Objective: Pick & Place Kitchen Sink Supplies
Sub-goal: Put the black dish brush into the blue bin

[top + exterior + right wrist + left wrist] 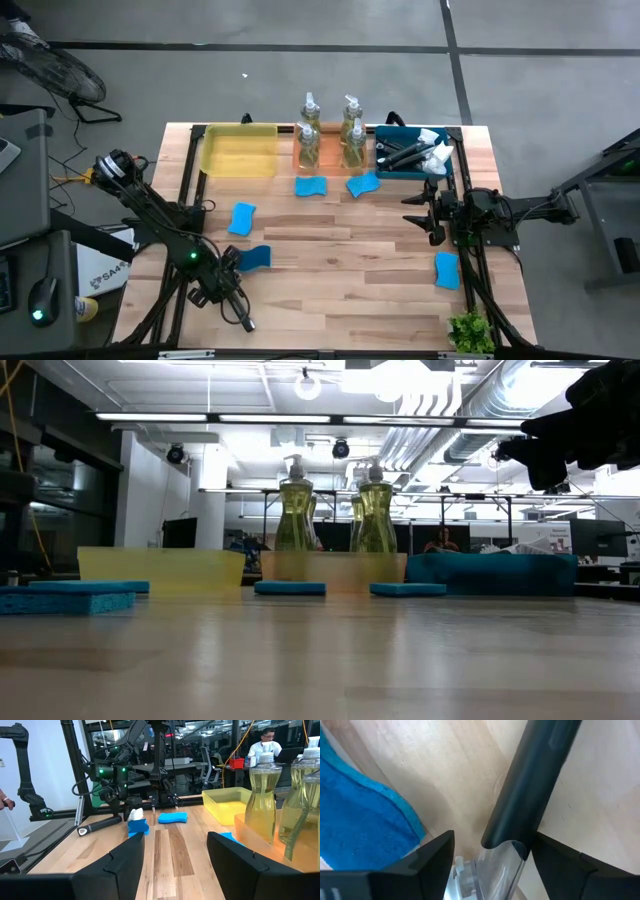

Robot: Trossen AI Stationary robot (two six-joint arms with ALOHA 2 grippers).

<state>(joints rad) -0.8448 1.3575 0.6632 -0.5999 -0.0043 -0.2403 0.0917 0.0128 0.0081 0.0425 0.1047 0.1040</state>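
Observation:
My left gripper (pixel 228 283) is low over the near left of the table, open. Its fingers stand on either side of a dish brush's clear neck (pixel 501 862) without touching it. The brush's dark handle (pixel 242 315) lies on the wood, and its white head (pixel 136 813) rests on a blue sponge (pixel 256 257). My right gripper (pixel 424 215) waits open above the table's right part, touching nothing. Several more blue sponges lie flat on the wood, one (pixel 241 217) at left and one (pixel 447 269) at right. Soap bottles (pixel 308 140) stand in the orange tray.
A yellow tray (pixel 240 152), an orange tray (pixel 330 160) and a blue tray (pixel 388 168) holding more brushes line the far edge. Two sponges (pixel 311 186) (pixel 363 184) lie just in front of them. A green plant (pixel 470 330) stands at the near right corner. Bare wood lies mid-table.

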